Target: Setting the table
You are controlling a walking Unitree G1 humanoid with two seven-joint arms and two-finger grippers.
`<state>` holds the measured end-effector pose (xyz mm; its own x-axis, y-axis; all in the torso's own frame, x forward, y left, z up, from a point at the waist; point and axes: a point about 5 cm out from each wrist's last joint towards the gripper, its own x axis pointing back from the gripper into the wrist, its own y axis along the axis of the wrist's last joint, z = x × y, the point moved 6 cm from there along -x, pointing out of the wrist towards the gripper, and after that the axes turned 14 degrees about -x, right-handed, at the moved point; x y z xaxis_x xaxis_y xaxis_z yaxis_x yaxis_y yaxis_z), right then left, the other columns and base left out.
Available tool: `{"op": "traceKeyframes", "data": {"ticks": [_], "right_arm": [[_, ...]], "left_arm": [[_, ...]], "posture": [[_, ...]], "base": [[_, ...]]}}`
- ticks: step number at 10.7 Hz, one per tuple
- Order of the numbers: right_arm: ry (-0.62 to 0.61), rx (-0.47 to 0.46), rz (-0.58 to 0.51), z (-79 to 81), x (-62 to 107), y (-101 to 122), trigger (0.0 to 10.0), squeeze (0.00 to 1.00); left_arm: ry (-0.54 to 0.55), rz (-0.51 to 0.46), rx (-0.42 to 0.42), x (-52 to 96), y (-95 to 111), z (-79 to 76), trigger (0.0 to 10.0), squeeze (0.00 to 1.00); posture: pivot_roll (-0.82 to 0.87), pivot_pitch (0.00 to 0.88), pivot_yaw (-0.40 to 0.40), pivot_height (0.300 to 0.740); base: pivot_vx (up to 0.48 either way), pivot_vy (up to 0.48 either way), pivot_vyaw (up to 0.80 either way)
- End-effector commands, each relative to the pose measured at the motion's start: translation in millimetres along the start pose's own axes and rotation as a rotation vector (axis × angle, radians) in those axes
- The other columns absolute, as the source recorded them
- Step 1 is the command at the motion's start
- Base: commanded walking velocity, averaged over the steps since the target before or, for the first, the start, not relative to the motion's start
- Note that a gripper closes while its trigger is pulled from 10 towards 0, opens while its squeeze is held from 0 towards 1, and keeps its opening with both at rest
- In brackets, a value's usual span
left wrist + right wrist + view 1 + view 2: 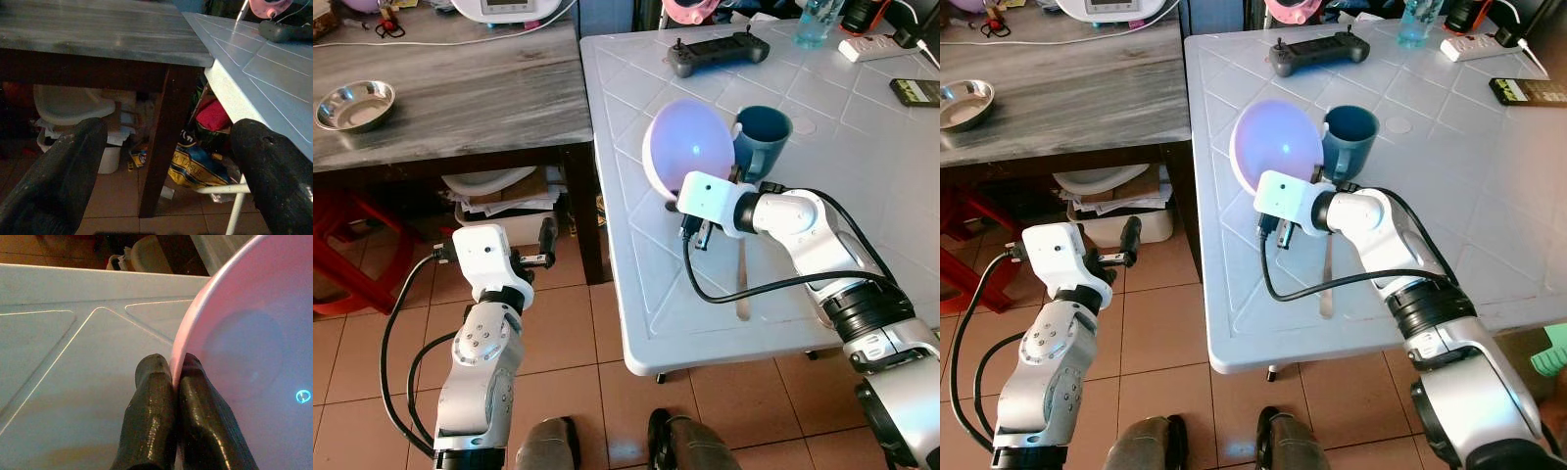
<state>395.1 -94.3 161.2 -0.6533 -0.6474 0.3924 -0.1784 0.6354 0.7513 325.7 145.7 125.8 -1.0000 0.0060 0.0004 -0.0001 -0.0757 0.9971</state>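
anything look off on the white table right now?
Yes: the pink bowl is tipped up on its edge, its opening facing the camera, rim pinched by the right pincer and held next to the blue mug. A wooden spoon lies behind the arm. Nothing looks spilled or broken on the table.

Pink bowl: near rim hidden behind the right arm's white wrist housing.
Blue cup: left side masked by the bowl.
Wooden spoon: upper end hidden under the right arm.
Phone: cut by the right edge.
White appliance, far bench: top cropped.
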Motion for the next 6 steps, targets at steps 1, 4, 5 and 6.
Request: {"op": "traceKeyframes", "data": {"ticks": [1,4,5,6], "right_arm": [[-0.034,0.006,-0.028,-7.1,1.8,5,0.0,0.00],[-0.143,-0.011,-0.354,-7.4,9.4,63,0.0,0.00],[-0.161,-0.067,-0.443,2.1,15.2,74,0.0,0.00],[-0.191,-0.108,-0.490,8.3,20.5,76,0.0,0.00]], "left_arm": [[0.007,0.020,-0.009,-0.1,-5,2.3,10.0,0.00],[0.058,0.028,-0.057,-1.4,-5,12.5,10.0,0.00],[0.085,0.020,-0.062,-2.4,-3,18.8,10.0,0.00],[0.088,0.018,-0.042,-2.1,-3,21.6,10.0,0.00]], "posture": [[0.02,0.175,0.033,0.740],[0.02,0.171,0.035,0.740],[0.02,0.166,0.035,0.740],[0.02,0.164,0.036,0.740]], "base": [[0.000,0.000,0.00],[0.000,0.160,0.00],[0.000,0.480,0.00],[0.000,0.480,0.00]]}}
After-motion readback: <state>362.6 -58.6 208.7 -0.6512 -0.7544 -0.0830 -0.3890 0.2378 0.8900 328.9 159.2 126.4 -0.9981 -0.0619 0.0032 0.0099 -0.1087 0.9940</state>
